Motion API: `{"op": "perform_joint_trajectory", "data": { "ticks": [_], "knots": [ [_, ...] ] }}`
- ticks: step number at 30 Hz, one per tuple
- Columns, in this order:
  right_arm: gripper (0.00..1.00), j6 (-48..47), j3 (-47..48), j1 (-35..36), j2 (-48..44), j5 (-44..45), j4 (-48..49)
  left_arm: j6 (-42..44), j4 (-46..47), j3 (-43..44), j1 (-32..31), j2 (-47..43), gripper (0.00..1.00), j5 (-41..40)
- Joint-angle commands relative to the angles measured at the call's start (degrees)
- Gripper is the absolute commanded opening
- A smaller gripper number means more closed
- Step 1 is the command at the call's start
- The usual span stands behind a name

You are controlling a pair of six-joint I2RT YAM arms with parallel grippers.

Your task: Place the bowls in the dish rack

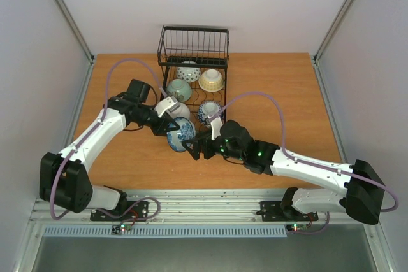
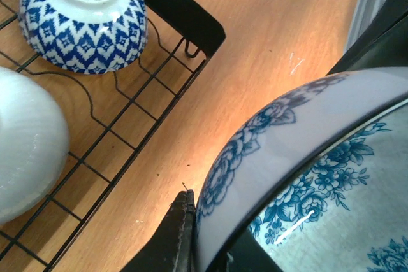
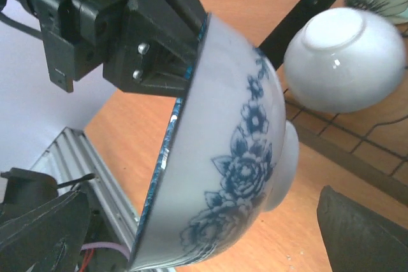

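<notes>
Top external shows my left pincer [image 1: 169,121] clamped on the rim of the blue floral bowl [image 1: 181,136], tilted above the table [image 1: 287,100] just off the near edge of the dish rack [image 1: 193,44]. My right pincer [image 1: 195,148] stands wide beside it.

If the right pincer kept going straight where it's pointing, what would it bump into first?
Probably the blue flowered bowl, tipped on edge just ahead of the right pincer and held by its rim in the left pincer. How near is hard to judge.
</notes>
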Motion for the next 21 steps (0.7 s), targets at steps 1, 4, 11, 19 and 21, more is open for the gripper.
{"op": "perform_joint_trajectory", "data": {
  "ticks": [1, 4, 11, 19, 21],
  "knots": [
    [0.99, 4.09, -4.22, -0.19, -1.03, -5.36, 11.96, 1.7, 0.5, -0.38, -0.01, -2.19, 0.0, 6.06],
    [0.99, 5.38, -6.92, -0.19, -1.54, -5.81, 15.74, 2.49, 0.63, -1.04, 0.29, -3.47, 0.01, 8.63],
    [0.99, 6.7, -10.51, -0.19, -1.48, -7.69, 22.27, 5.2, -1.54, -0.75, 0.88, -3.35, 0.0, 12.98],
    [0.55, 6.28, -11.25, -0.19, -1.24, -8.24, 24.36, 6.69, -3.2, 0.09, 1.16, -1.34, 0.0, 14.55],
    [0.3, 6.3, -11.42, -0.19, -1.62, -7.52, 24.0, 6.62, -3.14, 0.0, 1.08, -1.26, 0.01, 14.52]
  ]
}}
